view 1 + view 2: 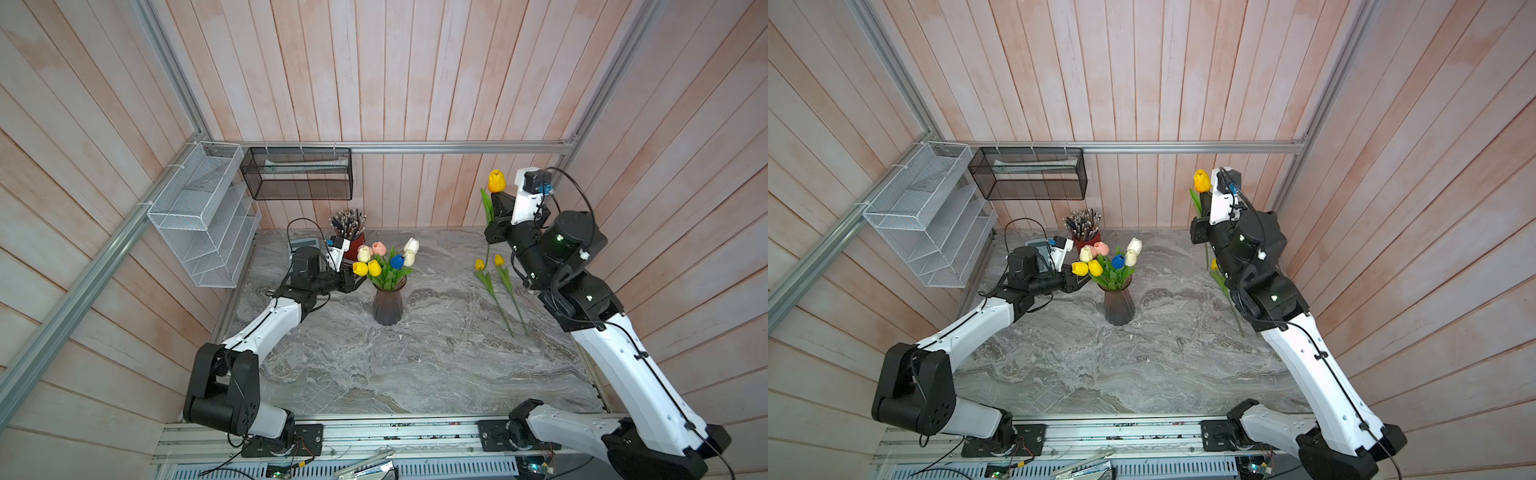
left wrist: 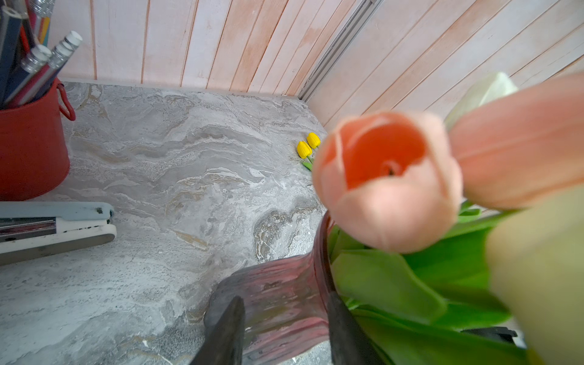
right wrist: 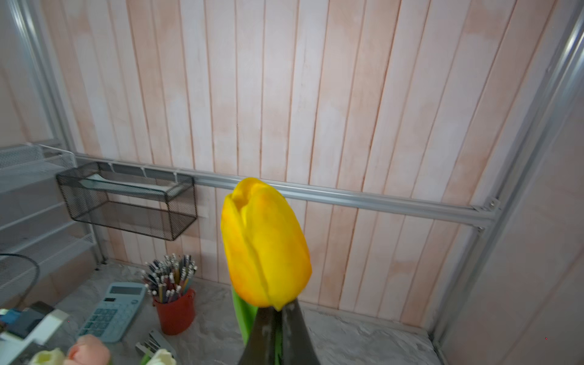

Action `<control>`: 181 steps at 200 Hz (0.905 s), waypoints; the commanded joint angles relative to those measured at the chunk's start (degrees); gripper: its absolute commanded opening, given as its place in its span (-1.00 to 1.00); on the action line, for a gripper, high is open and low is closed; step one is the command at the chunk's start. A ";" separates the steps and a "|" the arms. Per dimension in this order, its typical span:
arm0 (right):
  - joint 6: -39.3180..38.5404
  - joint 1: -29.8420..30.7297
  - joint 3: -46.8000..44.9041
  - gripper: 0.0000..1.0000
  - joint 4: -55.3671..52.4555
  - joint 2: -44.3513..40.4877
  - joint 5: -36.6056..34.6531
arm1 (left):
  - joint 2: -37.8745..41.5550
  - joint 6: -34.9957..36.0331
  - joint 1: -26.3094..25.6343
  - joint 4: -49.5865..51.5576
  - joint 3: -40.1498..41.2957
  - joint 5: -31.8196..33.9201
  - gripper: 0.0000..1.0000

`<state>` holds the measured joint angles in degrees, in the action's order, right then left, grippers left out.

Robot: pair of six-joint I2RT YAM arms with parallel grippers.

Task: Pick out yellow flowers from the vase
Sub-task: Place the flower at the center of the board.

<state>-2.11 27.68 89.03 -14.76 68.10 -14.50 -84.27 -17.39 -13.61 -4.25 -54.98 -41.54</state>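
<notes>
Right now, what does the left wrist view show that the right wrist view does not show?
Only the left wrist view: the left gripper part open beside the vase, and two yellow flowers lying on the table. Only the right wrist view: the right gripper shut on the stem of an orange-yellow flower, the calculator, the black mesh basket. Both: the red pencil cup, a pink tulip.

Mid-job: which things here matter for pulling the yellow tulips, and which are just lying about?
Job: vase, left gripper part open beside it; yellow tulip in right gripper; two yellow tulips in vase; two more on table.
Lying about: pencil cup, calculator, stapler, wire baskets, other-coloured tulips.
</notes>
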 commanded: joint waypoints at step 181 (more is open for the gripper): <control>2.73 -18.74 3.40 -1.00 -25.59 24.76 15.40 | -0.35 0.50 0.25 0.21 -1.62 0.14 -0.12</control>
<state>0.45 10.13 94.78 -43.18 91.13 -1.19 -84.27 -17.37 -13.61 -4.23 -55.29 -41.54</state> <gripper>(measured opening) 0.059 0.440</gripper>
